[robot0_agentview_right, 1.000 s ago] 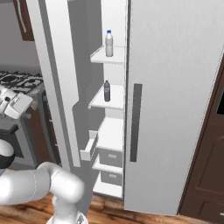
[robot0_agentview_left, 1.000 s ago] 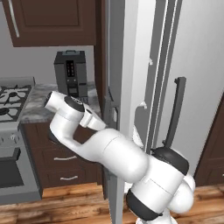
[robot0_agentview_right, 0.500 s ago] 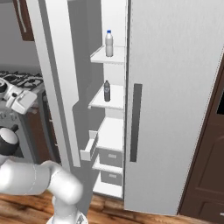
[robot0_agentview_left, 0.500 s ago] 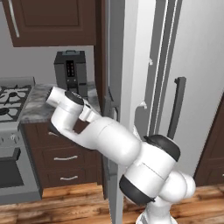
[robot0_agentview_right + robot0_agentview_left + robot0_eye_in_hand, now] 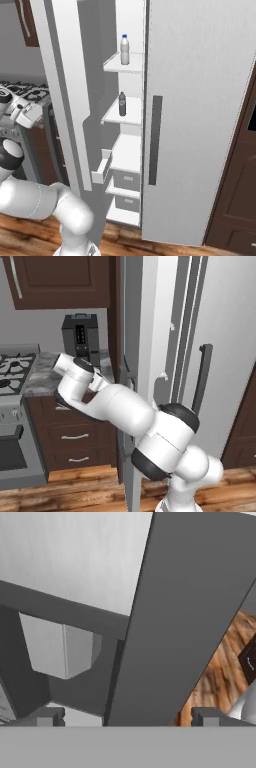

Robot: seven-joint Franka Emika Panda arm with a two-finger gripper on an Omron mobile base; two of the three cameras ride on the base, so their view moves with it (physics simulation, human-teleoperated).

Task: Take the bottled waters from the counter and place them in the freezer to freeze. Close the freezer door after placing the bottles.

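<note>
Status entry, relative to the freezer (image 5: pixel 125 150).

- Milky white bottle (image 5: pixel 124 50): stands upright on the freezer's upper shelf. Placed.
- Dark grey bottle (image 5: pixel 122 104): stands upright on the shelf below. Placed.
- Bench (image 5: pixel 42 373): beside the freezer, carries a coffee machine (image 5: pixel 80 335); no bottle seen on it.
- Freezer door (image 5: pixel 65 95): swung open, outer face and dark handle toward the bench. Closing step judged outstanding.
- Tool (image 5: pixel 122 717): released, jaws spread wide, grasping nothing; its fingertips (image 5: pixel 47 716) sit close against the grey door panel, on the door's bench side.
- Judgement: loading done; door shutting remains.
</note>
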